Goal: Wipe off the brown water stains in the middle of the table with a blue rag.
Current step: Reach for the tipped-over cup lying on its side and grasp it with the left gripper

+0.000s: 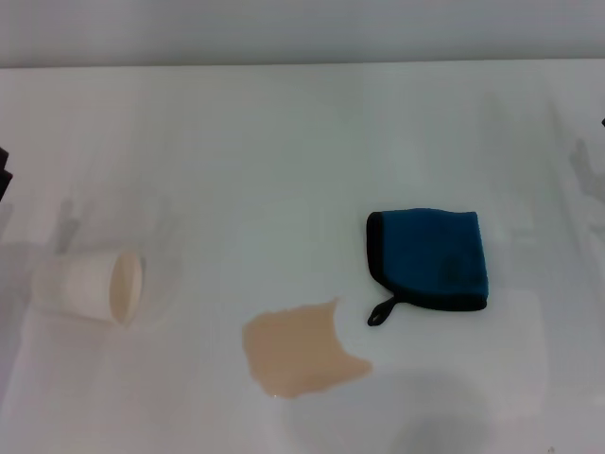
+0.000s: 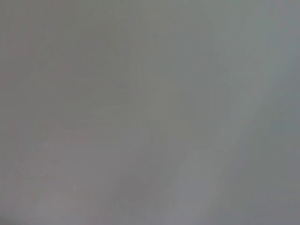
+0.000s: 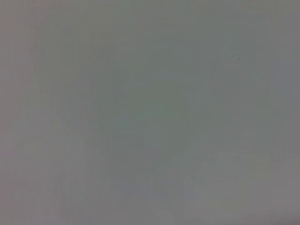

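Observation:
The blue rag [image 1: 430,258] lies folded and flat on the white table [image 1: 284,142], right of the middle, with its black edging and small black loop [image 1: 381,312] toward the near left corner. The brown water stain [image 1: 298,352] is a pale tan puddle on the table, just near-left of the rag and apart from it. Neither gripper shows in the head view. Only dark slivers show at the left edge [image 1: 3,175] and right edge [image 1: 602,121]. Both wrist views show only a plain grey-white surface.
A white paper cup [image 1: 87,285] with a beige inside lies on its side at the left, its mouth facing right. The table's far edge [image 1: 302,64] runs along the top of the head view.

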Tool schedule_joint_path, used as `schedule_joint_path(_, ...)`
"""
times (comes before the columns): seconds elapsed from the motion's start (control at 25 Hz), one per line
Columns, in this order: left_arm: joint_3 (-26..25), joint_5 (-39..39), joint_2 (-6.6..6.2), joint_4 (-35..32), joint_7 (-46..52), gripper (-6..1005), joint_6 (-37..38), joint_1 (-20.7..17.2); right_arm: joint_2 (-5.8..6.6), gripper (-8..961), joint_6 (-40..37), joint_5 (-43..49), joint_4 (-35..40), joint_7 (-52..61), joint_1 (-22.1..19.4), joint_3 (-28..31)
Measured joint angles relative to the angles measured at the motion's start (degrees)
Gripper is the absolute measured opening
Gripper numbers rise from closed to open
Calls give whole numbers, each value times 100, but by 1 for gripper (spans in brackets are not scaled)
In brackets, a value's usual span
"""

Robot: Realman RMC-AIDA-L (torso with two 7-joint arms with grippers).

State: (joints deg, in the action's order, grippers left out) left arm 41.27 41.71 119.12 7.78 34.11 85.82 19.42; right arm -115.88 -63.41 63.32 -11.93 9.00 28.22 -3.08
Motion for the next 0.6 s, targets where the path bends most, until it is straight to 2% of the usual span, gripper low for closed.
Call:
schedule_joint_path(0.2,170,24,0,-213,267,878,6,-19,-3,845,29,-13,40,4,0,0)
schedule_joint_path(0.6,170,110,-21,-370,555,878,-18,-9,-5,845,45,-22,87,5,-1,0)
